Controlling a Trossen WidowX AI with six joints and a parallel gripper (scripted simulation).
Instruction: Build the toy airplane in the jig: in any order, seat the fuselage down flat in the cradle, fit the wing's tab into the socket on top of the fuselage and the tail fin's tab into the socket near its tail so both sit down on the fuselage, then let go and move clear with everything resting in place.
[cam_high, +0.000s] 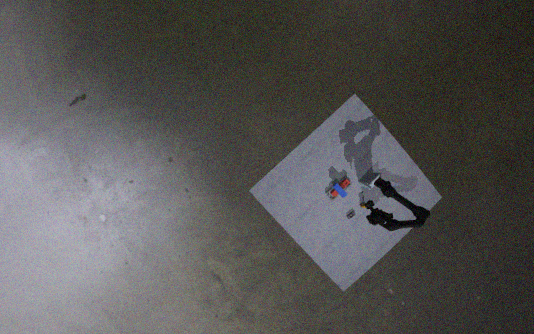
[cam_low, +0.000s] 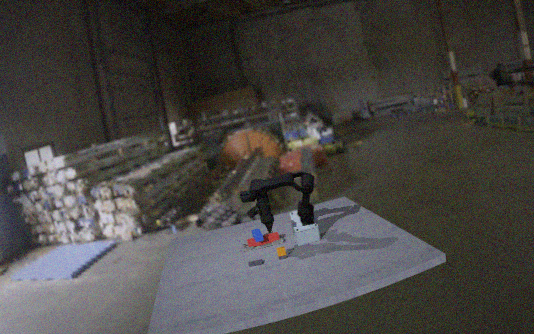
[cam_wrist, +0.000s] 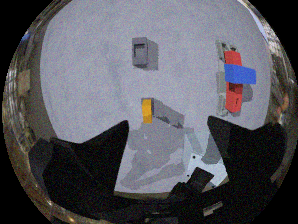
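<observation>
The red fuselage (cam_high: 346, 183) (cam_low: 270, 238) (cam_wrist: 234, 103) lies in the grey cradle (cam_wrist: 221, 80). The blue wing (cam_high: 340, 190) (cam_low: 257, 235) (cam_wrist: 241, 74) lies across the top of the fuselage; its tab is hidden, so how deep it sits cannot be told. The orange tail fin (cam_low: 281, 251) (cam_wrist: 147, 112) stands in a small grey holder, apart from the fuselage. My gripper (cam_wrist: 170, 122) is open and empty. In the wrist view the fin and its holder show between the fingertips, farther down; the fuselage is off to the right.
A grey block with an empty slot (cam_high: 351, 213) (cam_low: 256, 262) (cam_wrist: 140, 62) stands on the table (cam_high: 310, 215) (cam_low: 210, 290) beyond the fin in the wrist view. The pale arm base (cam_low: 306, 236) is near the cradle and fin. The arm's shadows fall across the table.
</observation>
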